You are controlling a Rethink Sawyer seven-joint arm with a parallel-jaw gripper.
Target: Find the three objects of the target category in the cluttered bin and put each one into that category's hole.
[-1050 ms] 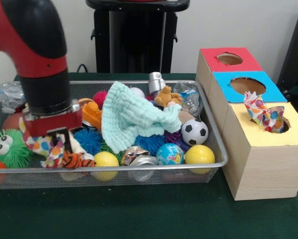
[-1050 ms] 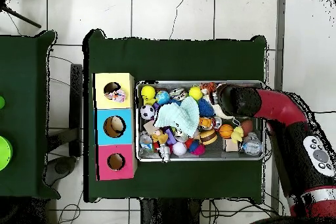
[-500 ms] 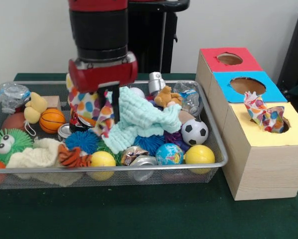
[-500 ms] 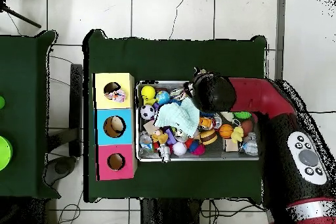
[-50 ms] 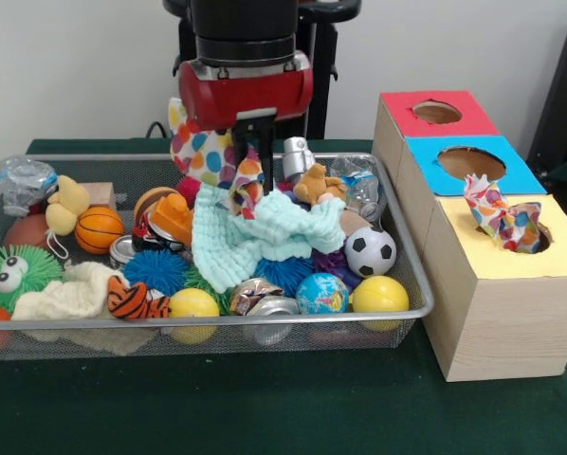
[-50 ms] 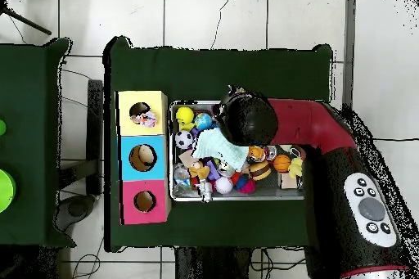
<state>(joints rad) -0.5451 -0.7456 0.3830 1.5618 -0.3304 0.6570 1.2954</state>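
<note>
Two yellow balls (image 5: 194, 303) lie against the near rim of the wire bin (image 5: 411, 275) at the lower centre of the frame, beside a tiger-striped toy (image 5: 137, 300). Behind them a mint knitted cloth (image 5: 255, 232) drapes over the clutter. Above it the pincer (image 5: 252, 142) hangs, pinching a polka-dot cloth (image 5: 208, 152) clear of the pile. At right on the green desk (image 5: 265, 408), another patterned cloth (image 5: 503, 216) sticks out of the yellow box's hole (image 5: 539, 237); the blue (image 5: 471, 163) and red holes (image 5: 437, 112) lie beyond.

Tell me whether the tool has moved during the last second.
Yes. In the front view the tool, shut on a spotted cloth, has moved rightward along the bin toward the yellow box.
</note>
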